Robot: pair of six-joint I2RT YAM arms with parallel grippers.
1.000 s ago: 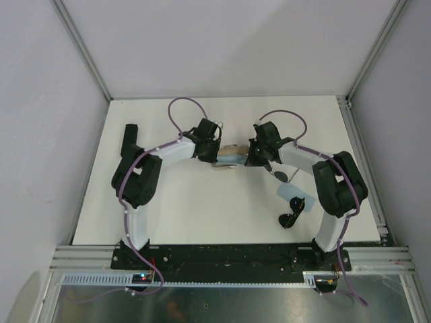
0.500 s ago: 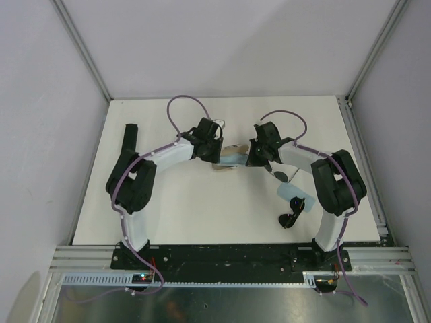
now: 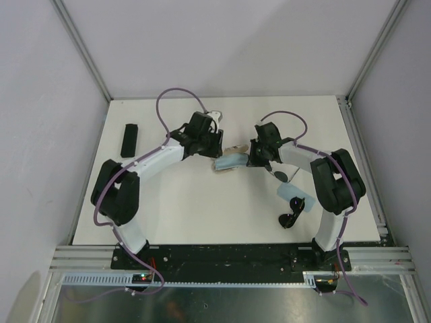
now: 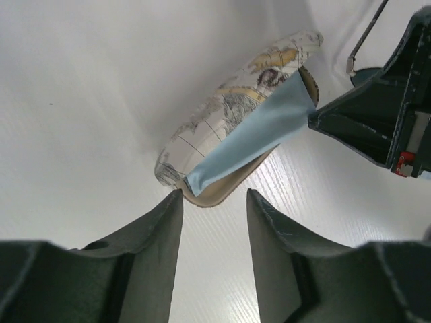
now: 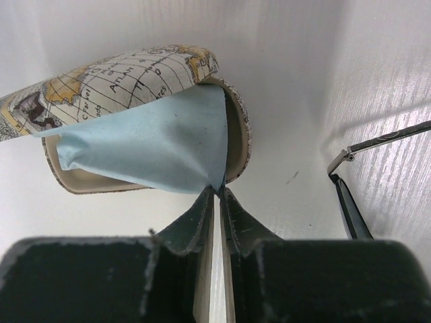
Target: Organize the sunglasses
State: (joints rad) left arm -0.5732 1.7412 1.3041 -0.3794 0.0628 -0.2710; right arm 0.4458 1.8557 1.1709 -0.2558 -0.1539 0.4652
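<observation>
One patterned case (image 4: 229,114) ajar, left pincer (image 4: 214,195) agape (nothing held), right pincer (image 5: 217,190) pinching blue cloth (image 5: 148,148) corner.

The white table (image 3: 202,215) is carrying a black case (image 3: 128,139) upper left, a patterned case (image 3: 235,149) centrally, and wire-framed sunglasses (image 3: 279,176), blue cloth (image 3: 295,194), chunky sunglasses (image 3: 290,218) lower right.

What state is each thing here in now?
patterned case: open.
blue cloth: partly inside patterned case, corner pinched by right claw.
left claw: open, empty.
right claw: shut on blue cloth.
black case: looks closed.
black sunglasses: loose on table.
</observation>
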